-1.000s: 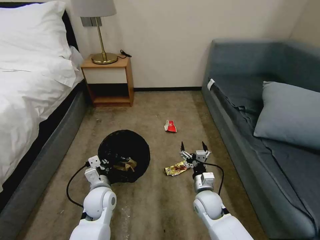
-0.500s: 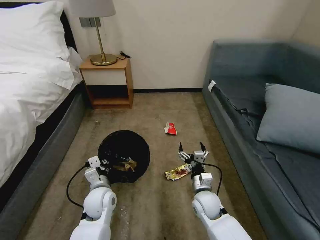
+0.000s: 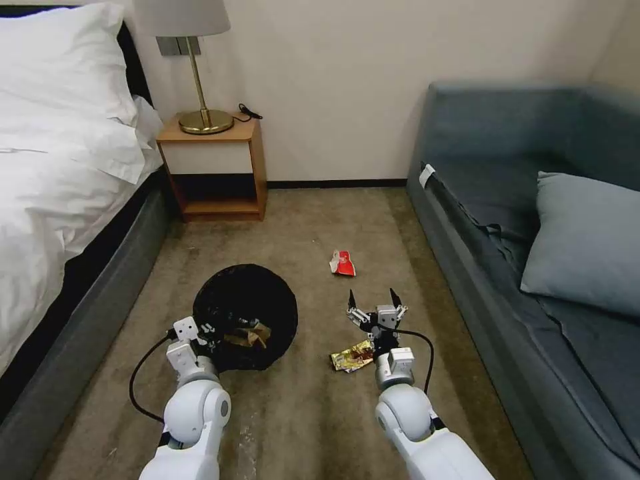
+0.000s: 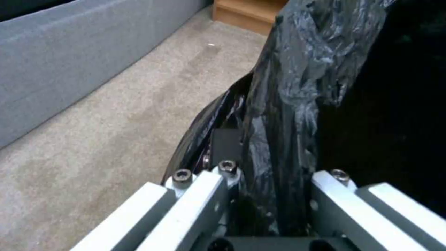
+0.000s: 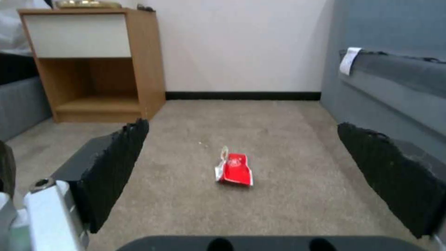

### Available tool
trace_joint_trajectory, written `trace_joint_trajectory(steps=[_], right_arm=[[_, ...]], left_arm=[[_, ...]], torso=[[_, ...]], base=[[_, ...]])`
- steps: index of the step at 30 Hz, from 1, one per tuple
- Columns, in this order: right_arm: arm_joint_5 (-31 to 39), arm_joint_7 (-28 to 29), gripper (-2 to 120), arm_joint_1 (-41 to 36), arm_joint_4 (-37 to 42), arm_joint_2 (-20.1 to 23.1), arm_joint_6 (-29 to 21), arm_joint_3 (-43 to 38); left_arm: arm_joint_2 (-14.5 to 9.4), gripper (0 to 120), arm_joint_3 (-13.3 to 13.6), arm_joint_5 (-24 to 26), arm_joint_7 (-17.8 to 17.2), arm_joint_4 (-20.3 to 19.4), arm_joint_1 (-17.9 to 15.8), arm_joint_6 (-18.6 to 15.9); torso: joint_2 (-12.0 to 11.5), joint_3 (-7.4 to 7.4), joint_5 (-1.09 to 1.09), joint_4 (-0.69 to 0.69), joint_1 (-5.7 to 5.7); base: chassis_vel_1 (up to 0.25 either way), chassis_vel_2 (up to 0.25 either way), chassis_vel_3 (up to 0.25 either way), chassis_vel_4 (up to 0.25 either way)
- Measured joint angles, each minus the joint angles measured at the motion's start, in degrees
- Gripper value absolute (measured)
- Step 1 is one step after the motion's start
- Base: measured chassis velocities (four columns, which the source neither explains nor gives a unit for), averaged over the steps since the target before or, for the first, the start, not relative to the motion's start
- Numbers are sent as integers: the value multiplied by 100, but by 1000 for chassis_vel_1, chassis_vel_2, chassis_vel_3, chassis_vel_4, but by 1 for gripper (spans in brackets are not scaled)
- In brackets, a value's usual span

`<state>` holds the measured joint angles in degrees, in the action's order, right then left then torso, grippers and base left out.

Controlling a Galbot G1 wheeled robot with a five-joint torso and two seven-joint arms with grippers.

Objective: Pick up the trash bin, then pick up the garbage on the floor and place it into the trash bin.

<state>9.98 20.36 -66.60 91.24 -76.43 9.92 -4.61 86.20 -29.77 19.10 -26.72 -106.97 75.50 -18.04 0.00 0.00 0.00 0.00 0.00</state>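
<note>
The trash bin, lined with a crinkled black bag, is at centre-left in the head view with brown paper inside it. My left gripper is shut on its near rim. In the left wrist view the black bag is pinched between the fingers. My right gripper stands open low over the carpet, just beyond a gold-brown snack wrapper. A red-and-white wrapper lies farther ahead. The right wrist view shows that wrapper centred between the spread black pads.
A bed runs along the left and a grey sofa with a cushion along the right. A wooden nightstand with a brass lamp stands against the back wall. The carpet lane between bed and sofa is narrow.
The whole head view has shifted slightly, so the camera moved. My right gripper has drifted a little left and stays open. The left gripper keeps its hold on the bin.
</note>
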Motion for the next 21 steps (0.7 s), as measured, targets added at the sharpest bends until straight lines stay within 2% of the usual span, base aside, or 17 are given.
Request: trace_joint_trajectory(steps=[21], right_arm=[[-12,29,100,-59,-132,35,-11,-78]], left_arm=[[11,1,-18,-28,21,34,17,29]], torso=[[0,0,0,0,0]], base=[[-58,58,55,-54]])
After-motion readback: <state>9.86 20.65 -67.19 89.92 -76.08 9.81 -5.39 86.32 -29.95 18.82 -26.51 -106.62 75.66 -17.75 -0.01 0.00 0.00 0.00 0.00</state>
